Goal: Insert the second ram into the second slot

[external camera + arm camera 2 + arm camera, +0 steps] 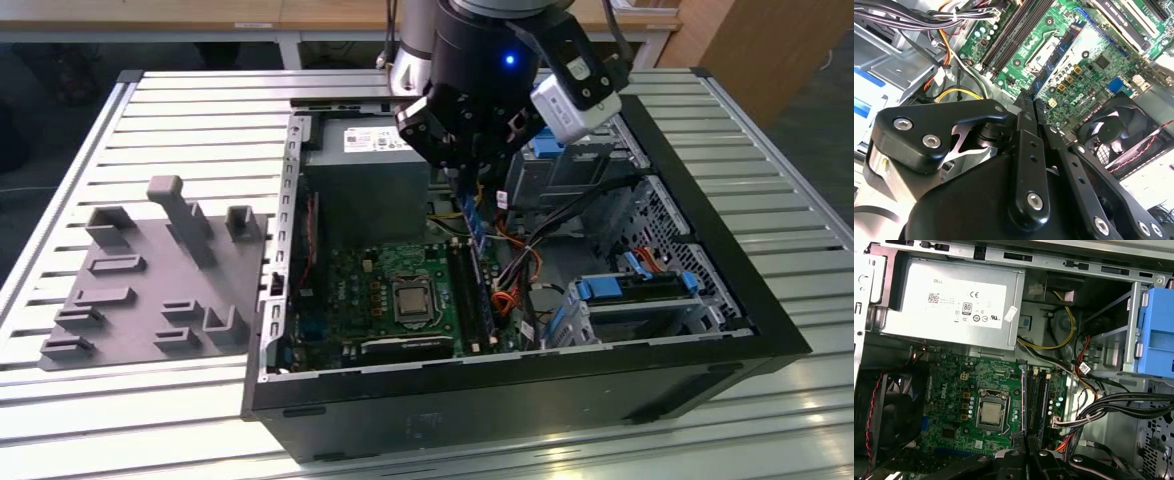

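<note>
The second ram (470,218), a thin blue stick, hangs upright from my gripper (467,188), which is shut on its upper end over the open computer case (534,380). In the first wrist view the ram (1024,400) shows edge-on beyond the fingertips (1017,438), lined up along the black memory slots (1037,400) beside the processor socket (990,412). The second wrist view shows my shut gripper (1029,102) with the ram (1061,52) reaching toward the green motherboard (1104,60). I cannot tell whether the ram touches a slot.
A grey power supply (367,160) stands at the case's far end. Bundled cables (1114,405) and light-blue drive-bay clips (634,287) crowd the exterior view's right of the slots. A case fan (1119,130) sits near the board. A grey fixture plate (147,280) lies outside on the slatted table.
</note>
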Motion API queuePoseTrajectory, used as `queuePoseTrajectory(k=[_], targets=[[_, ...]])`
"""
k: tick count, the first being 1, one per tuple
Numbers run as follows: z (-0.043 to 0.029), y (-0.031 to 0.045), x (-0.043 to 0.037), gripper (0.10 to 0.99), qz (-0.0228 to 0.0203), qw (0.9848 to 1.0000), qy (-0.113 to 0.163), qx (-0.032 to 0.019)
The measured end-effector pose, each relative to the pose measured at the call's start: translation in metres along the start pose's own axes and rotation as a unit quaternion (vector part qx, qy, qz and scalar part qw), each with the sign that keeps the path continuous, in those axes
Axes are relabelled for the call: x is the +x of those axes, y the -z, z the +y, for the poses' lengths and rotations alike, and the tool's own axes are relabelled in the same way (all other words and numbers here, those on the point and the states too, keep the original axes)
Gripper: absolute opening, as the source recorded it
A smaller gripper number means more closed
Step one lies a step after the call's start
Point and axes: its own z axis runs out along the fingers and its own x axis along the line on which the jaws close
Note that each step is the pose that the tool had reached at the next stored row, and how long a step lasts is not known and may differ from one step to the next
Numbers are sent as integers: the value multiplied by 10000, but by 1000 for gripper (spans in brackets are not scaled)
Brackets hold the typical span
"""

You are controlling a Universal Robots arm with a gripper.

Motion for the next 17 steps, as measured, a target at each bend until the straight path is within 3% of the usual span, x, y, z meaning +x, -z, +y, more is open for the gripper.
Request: queuePoseTrajectory(k=[17], targets=[[-9, -40, 1, 133, -3, 10000, -94, 0]])
